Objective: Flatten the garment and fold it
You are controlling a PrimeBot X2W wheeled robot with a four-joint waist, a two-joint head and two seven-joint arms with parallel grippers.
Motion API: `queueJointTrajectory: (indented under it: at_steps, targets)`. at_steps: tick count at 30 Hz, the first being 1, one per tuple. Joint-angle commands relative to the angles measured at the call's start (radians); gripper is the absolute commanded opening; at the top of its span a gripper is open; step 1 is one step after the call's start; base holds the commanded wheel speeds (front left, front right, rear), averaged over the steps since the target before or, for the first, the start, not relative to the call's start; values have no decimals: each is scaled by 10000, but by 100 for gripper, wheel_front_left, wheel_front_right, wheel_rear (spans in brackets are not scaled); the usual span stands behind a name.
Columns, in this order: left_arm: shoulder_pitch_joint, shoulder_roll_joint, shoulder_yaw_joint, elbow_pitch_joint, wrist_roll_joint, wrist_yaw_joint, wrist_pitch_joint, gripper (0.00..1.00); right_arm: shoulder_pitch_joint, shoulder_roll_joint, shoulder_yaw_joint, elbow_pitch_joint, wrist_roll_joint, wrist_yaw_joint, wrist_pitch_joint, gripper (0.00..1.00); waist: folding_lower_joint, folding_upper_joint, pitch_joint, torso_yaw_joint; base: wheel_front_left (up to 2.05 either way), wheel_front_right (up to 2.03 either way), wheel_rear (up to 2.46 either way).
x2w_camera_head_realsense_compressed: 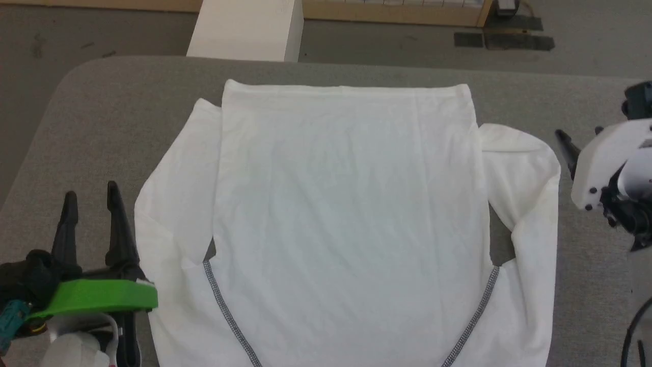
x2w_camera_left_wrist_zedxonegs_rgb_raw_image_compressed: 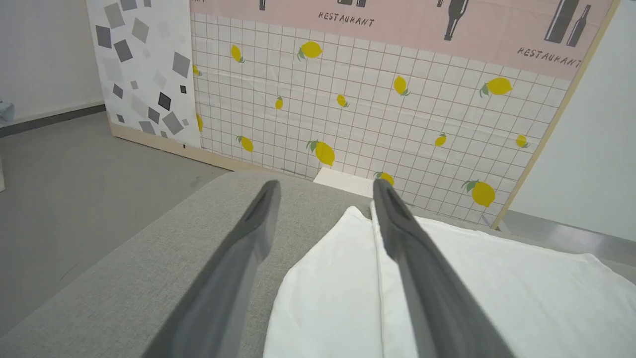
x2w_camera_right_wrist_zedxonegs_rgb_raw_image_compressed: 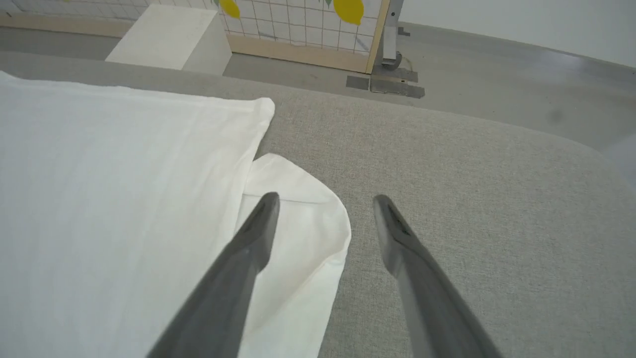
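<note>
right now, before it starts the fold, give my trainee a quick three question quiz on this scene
1. True or false: the left gripper is shut on the garment.
2. The grey zigzag stitching lies at which side of the head view? A) the bottom, nearest the robot B) the top, at the far edge C) hidden under a sleeve
3. What stands on the floor just beyond the far edge of the table?
Key: 1 false, its jaws stand open and grip nothing. 2 A. 3 a white box.
</note>
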Motion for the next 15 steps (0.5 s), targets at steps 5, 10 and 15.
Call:
queueJointTrajectory:
  at_steps: [5, 10, 15]
  targets:
    - [-589, -921, 716, -454, 913, -527, -81, 100, -1697, -697, 1293, 1425, -592, -15, 372, 100, 0, 0, 1552, 453, 0, 0, 0]
    - [-708, -1696, 1232, -540, 1401, -1119, -83, 100, -2566, -1045, 2135, 2436, -830, -15, 547, 100, 0, 0, 2122, 694, 0, 0, 0]
    - [-873, -2160, 1610, -441, 1754, -1639, -84, 100, -2984, -1229, 2978, 3141, -775, -15, 668, 100, 0, 0, 2376, 811, 0, 0, 0]
